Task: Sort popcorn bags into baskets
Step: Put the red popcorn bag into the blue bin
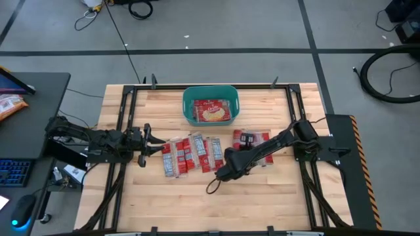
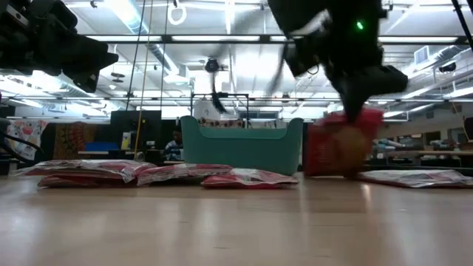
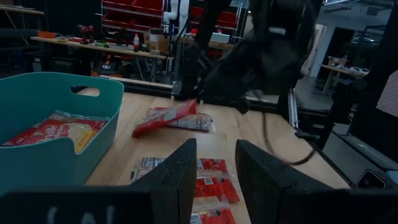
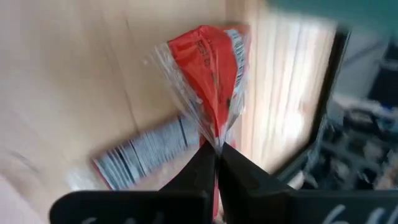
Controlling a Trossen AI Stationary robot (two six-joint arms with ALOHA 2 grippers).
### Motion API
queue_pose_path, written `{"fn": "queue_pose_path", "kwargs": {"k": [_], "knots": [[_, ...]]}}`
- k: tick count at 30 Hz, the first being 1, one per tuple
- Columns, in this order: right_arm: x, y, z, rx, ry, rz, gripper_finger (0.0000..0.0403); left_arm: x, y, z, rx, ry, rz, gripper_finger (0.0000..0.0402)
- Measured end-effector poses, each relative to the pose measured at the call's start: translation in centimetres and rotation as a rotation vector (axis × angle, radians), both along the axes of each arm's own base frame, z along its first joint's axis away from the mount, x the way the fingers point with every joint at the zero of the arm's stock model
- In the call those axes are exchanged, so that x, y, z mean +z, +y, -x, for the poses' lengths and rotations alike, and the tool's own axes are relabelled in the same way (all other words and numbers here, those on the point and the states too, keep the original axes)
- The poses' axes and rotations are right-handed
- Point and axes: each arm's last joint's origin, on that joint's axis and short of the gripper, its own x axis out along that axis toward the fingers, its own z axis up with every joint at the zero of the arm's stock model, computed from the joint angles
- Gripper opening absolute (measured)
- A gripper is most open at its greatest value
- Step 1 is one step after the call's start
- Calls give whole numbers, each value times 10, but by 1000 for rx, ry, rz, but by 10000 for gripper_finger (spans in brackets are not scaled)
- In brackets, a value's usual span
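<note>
The teal tub (image 1: pixel 210 105) stands at the table's far middle with packets (image 1: pixel 211 110) lying inside; it also shows in the low view (image 2: pixel 242 146) and the left wrist view (image 3: pixel 56 124). A row of red popcorn packets (image 1: pixel 190 155) lies flat at mid-table, and more packets (image 1: pixel 259 141) lie to its right. My right gripper (image 1: pixel 240 144) is shut on one red packet (image 4: pixel 208 68) near the right-hand packets. My left gripper (image 1: pixel 149 141) hovers open at the row's left end, its fingers (image 3: pixel 180 174) above packets (image 3: pixel 208 186). My right gripper (image 4: pixel 216 155) pinches the red packet by its clear crimped end seam (image 4: pixel 214 134) between both fingertips. The packet stands out past the fingers, crumpled at the pinch. In the left wrist view it hangs tilted (image 3: pixel 165 119), the low end near the table; whether it touches, I cannot tell.
A barcode-side packet (image 4: pixel 146 152) lies on the wood under the held one. Black frame rails (image 1: pixel 125 111) run along the table's left and right sides. An orange snack bag (image 1: pixel 10 105) lies on the side desk at left. The near half of the table is bare wood (image 1: pixel 210 203).
</note>
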Motion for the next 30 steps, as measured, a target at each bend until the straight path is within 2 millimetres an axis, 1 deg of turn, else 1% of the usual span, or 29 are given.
{"fn": "queue_pose_path", "kwargs": {"k": [4, 7, 11, 18, 22, 25, 30], "knots": [[33, 2, -11, 76, -132, 51, 7, 0, 0, 0, 0, 1, 0, 117], [55, 1, -20, 105, -223, 52, 8, 0, 0, 0, 0, 4, -1, 117], [84, -6, -28, 95, -345, 76, 14, 0, 0, 0, 0, 0, 0, 117], [125, -24, -43, 58, -571, 182, 8, 0, 0, 0, 0, 0, 0, 117], [140, -42, -51, 8, -663, 234, 9, 0, 0, 0, 0, 0, 0, 117], [143, -59, -60, -47, -733, 229, 9, 0, 0, 0, 0, 0, 0, 117], [143, -91, -76, -86, -803, 163, 8, 0, 0, 0, 0, 0, 0, 117]]}}
